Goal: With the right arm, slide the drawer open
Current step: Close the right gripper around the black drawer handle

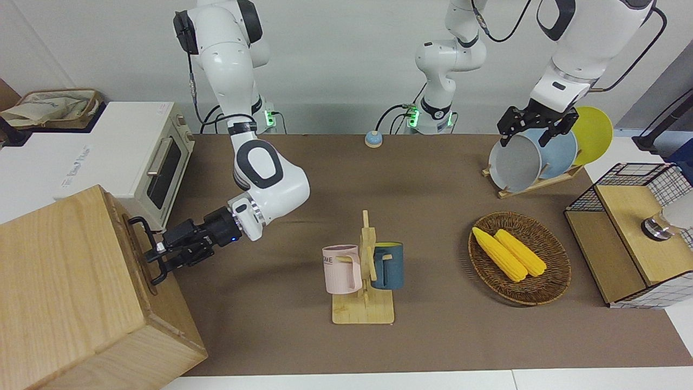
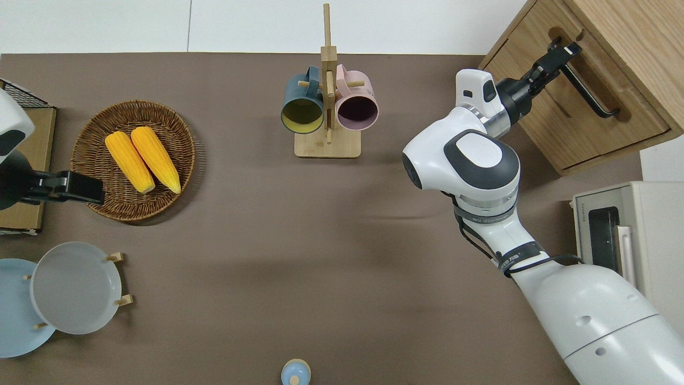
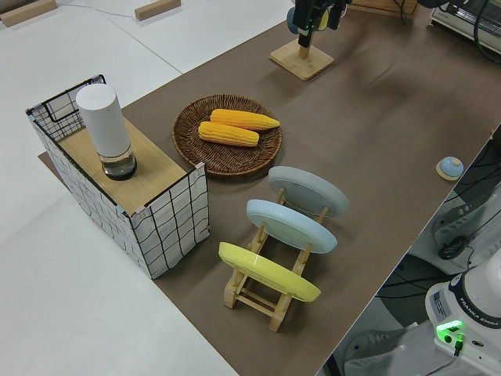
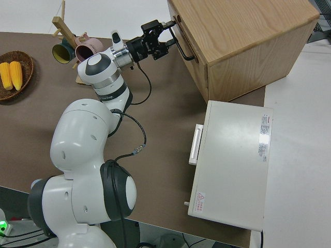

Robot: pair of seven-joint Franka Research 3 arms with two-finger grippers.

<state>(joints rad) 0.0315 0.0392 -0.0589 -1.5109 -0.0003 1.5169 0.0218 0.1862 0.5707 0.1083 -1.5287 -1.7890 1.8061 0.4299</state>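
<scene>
Two right gripper (image 1: 158,259) fingers close around the pale-wood drawer's (image 2: 574,115) black bar handle (image 2: 588,91)

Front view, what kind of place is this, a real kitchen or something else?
Probably a robot lab's mock kitchen: two robot arms mounted at a cloth-covered table laid with a toaster oven, a plate rack and a mug stand.

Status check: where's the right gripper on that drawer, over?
Right gripper at the drawer handle, fingers around the bar. Drawer looks closed or barely out. Left arm parked. Nothing between gripper and drawer front.
</scene>
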